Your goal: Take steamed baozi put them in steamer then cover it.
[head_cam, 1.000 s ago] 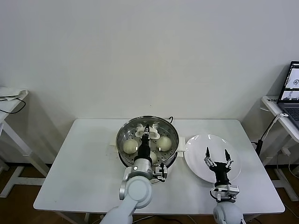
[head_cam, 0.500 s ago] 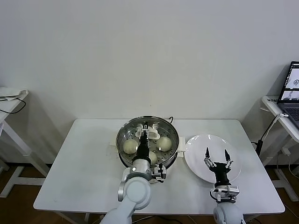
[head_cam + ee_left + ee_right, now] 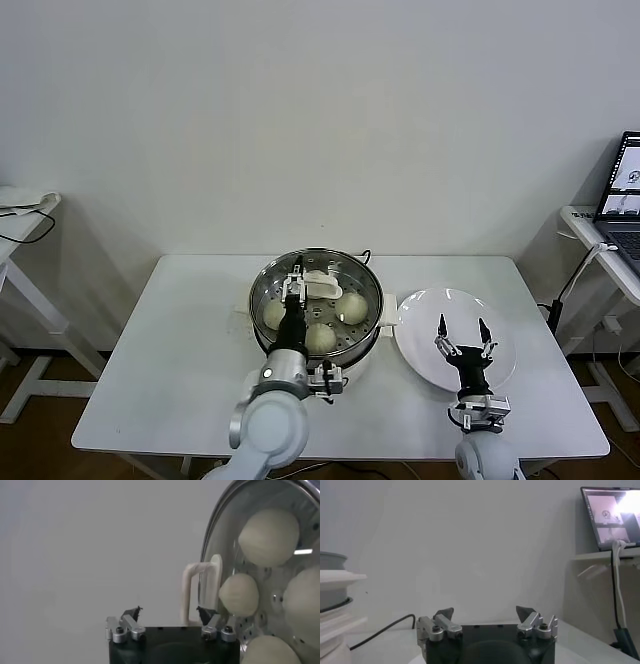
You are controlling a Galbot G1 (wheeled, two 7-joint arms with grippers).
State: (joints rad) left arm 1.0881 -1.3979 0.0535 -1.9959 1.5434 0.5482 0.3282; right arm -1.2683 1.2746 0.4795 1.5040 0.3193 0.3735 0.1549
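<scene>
The steamer (image 3: 368,276) stands at the middle of the white table, its perforated tray holding the baozi. Three baozi (image 3: 351,307) show plainly, and a fourth (image 3: 323,285) at the far side is partly hidden by a white handle. My left gripper hangs open and empty over the steamer's left half. In the left wrist view the open gripper (image 3: 169,613) faces the steamer's rim (image 3: 214,532) and cream handle (image 3: 189,587), with baozi (image 3: 268,536) inside. My right gripper (image 3: 461,331) is open and empty above the white plate (image 3: 418,322); it also shows in the right wrist view (image 3: 485,613).
The plate lies right of the steamer and touches its right handle. A laptop (image 3: 625,190) sits on a side table at the far right. Another side table (image 3: 20,208) stands at the far left. A cable runs behind the steamer. Bare table (image 3: 180,350) lies left of the steamer.
My left gripper has moved to the left over the steamer, uncovering the front baozi. The right arm has not moved.
</scene>
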